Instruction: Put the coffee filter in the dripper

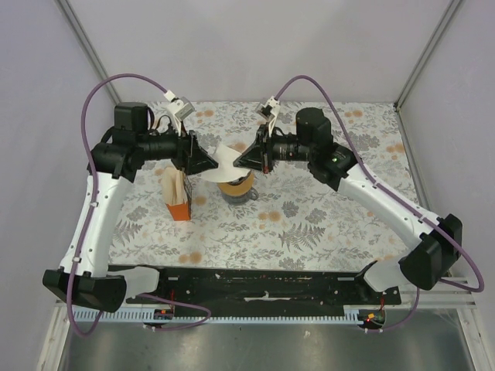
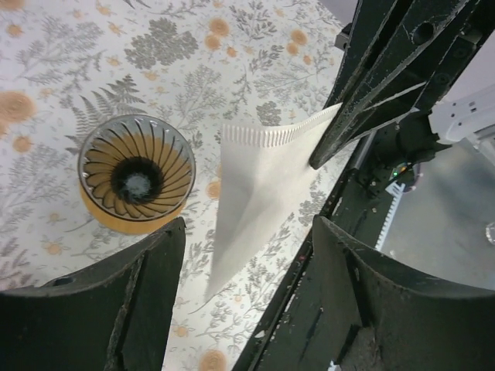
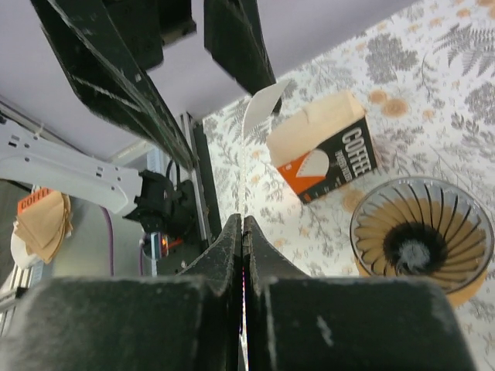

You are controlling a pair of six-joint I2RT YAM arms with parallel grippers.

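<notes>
We are pinching the filter (image 2: pixel 259 185) in the right gripper (image 3: pixel 242 224), near the dripper (image 2: pixel 166 158). Our left gripper (image 2: pixel 249 224) is standing spread, filter between.

Place: I'm running a robot test cell, a lab booth rather than a home kitchen.
Enclosure: plain pale walls (image 1: pixel 255 46) stand behind and to both sides of the table (image 1: pixel 371 131), joined by bare metal frame posts (image 1: pixel 421 54).
Rig: my left arm (image 1: pixel 100 209) and right arm (image 1: pixel 387 205) are bolted to a black rail (image 1: pixel 263 282) along the table's near edge, with purple cables (image 1: pixel 128 77) looping above the table.
Floor: grey sheet metal (image 1: pixel 255 348) lies in front of the table's near edge.
Props: a floral cloth (image 1: pixel 309 224) covers the table. The dripper (image 1: pixel 237 188) and a coffee packet (image 1: pixel 178 202) on it lend a kitchen touch.
</notes>
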